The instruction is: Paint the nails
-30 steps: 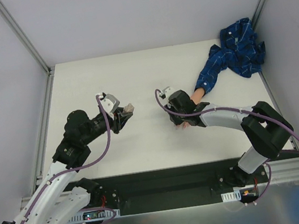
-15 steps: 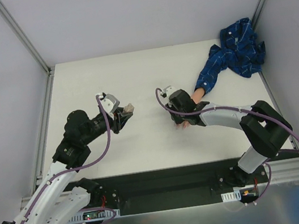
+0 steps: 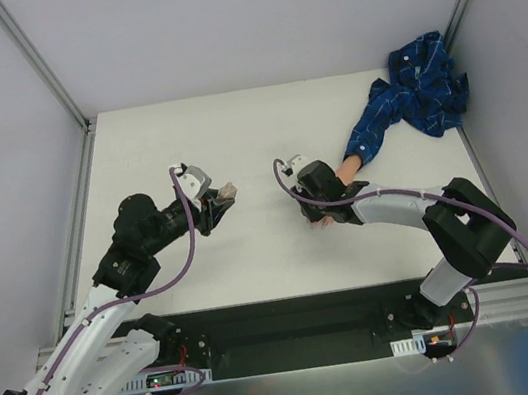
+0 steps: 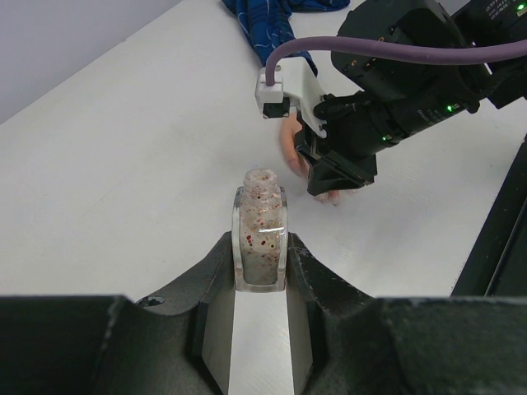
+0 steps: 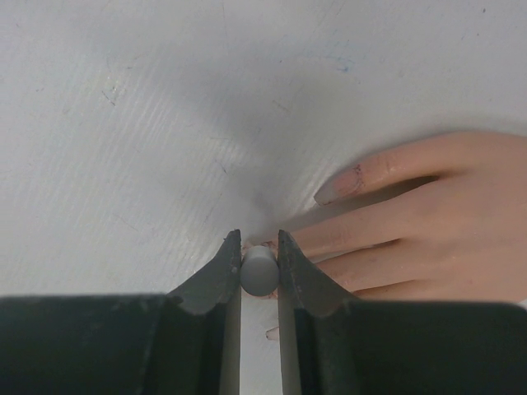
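Left of the mannequin hand, the left gripper is clamping an uncapped bottle holding red-flecked clear polish. The right gripper is pinching a small grey peg beside the hand's nails on the white table.

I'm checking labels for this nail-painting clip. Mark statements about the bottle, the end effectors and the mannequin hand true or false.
The left end effector is shut on the polish bottle. True.
The bottle is capped. False: its neck is open.
The right end effector holds nothing. False: it grips a small grey round piece.
The right end effector is over the mannequin hand. True.
The blue sleeve lies beside the left end effector. False: it lies at the far right corner of the table.
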